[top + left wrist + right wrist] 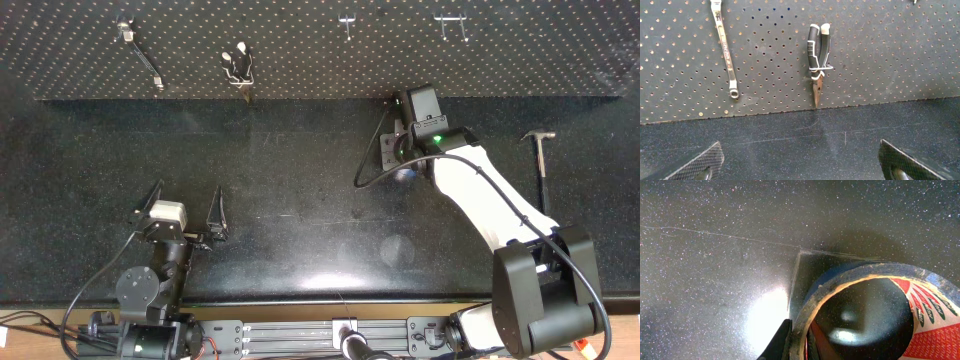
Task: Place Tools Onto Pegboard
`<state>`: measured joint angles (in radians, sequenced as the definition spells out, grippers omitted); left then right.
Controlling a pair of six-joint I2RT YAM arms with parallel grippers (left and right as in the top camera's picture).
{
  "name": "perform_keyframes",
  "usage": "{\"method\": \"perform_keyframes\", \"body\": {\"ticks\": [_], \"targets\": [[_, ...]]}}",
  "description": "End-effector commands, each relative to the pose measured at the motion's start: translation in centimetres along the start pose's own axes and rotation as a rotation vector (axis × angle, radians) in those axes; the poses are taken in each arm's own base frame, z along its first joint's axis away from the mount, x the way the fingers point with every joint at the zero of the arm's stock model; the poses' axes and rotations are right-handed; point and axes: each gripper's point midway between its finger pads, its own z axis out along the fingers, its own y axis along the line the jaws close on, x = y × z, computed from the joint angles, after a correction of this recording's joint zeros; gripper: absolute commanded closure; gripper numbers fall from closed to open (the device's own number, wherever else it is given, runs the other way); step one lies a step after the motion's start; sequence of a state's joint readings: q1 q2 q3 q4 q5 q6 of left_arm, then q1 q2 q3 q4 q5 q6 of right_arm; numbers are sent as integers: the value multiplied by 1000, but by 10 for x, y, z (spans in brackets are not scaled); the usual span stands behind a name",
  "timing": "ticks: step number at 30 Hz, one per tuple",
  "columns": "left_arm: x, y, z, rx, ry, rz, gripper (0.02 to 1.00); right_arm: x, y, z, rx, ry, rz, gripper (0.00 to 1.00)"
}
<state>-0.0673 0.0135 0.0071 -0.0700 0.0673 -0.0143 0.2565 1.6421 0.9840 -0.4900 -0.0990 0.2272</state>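
Note:
A roll of blue tape (860, 280) with a cardboard core lies against the black table. My right gripper (800, 342) is shut on its wall, one finger outside and one inside the ring. From above, the right gripper (398, 160) is low over the table, just in front of the pegboard (320, 45). A wrench (725, 47) and black-and-white pliers (818, 60) hang on the board. A hammer (541, 155) lies on the table at the far right. My left gripper (185, 215) stands open near the front left, holding nothing and facing the pliers.
Two bare hook sets (347, 20) (452, 22) stick out of the pegboard's upper right. The right arm's cable (372, 160) loops beside its gripper. The table (300, 200) between the arms is bare black surface.

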Motion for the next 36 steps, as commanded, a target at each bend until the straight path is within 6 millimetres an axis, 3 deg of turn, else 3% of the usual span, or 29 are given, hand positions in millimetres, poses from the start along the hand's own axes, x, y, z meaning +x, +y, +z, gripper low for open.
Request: {"method": "perform_keyframes", "body": {"ticks": [1, 16, 19, 23, 27, 32, 36], "targets": [[1, 1, 0, -7, -1, -11, 23, -7, 1, -1, 9, -13, -4, 910], [1, 1, 0, -7, -1, -11, 23, -7, 1, -2, 9, -17, -5, 925], [1, 1, 0, -7, -1, -11, 23, -17, -4, -17, 47, -71, -8, 925], [1, 1, 0, -7, -1, -11, 23, -40, -7, -59, 97, -212, -19, 928], [1, 1, 0, -7, -1, -11, 23, -59, -1, -114, 93, -380, -22, 928], [1, 1, 0, -7, -1, -11, 23, -75, 23, -168, 55, -561, -140, 928], [1, 1, 0, -7, -1, -11, 23, -93, 56, -194, 6, -701, -253, 928]]}}
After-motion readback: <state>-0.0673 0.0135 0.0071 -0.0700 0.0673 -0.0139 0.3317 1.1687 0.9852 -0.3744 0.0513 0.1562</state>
